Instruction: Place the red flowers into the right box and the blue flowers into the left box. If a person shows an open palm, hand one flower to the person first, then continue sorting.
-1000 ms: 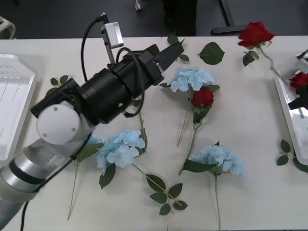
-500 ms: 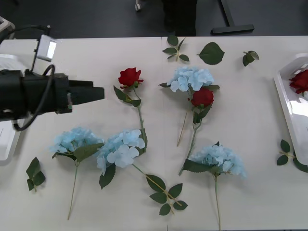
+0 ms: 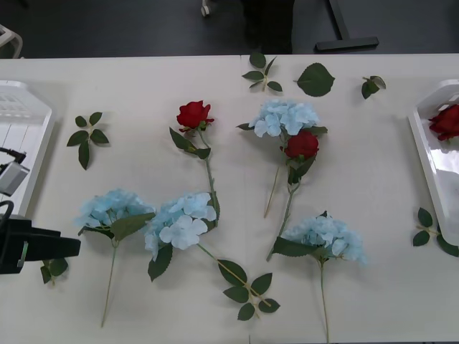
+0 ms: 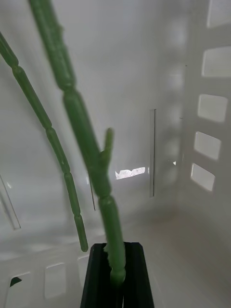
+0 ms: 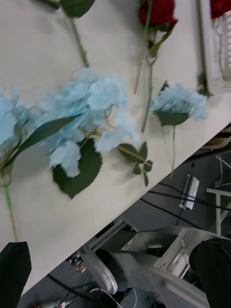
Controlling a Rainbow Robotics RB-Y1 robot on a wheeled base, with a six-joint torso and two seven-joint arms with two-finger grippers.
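Starting at your left, you have the left box (image 3: 29,136) at the table's edge, and just in front of it the left gripper (image 3: 54,247) is raised well above the table with its black fingers (image 5: 12,269) spread apart, holding nothing. Beside its tip sit two blue flowers, one (image 3: 111,211) near the gripper and one (image 3: 183,218) touching it on the far side. Past them a red flower (image 3: 193,115) lies alone, stem pointing toward you. Next comes a third blue flower (image 3: 285,116) with another red flower (image 3: 302,145) pressed against its near edge, and a fourth blue flower (image 3: 328,236) lies nearer to you. Loose leaf sprigs (image 3: 262,72) are scattered across the table (image 3: 373,179). At your far right, the right box (image 3: 430,161) holds a red flower head (image 3: 446,122). In the right wrist view, the right gripper (image 4: 114,276) is inside that white box, fingers pressed together on a green stem (image 4: 86,139), with a second stem (image 4: 43,120) lying alongside.
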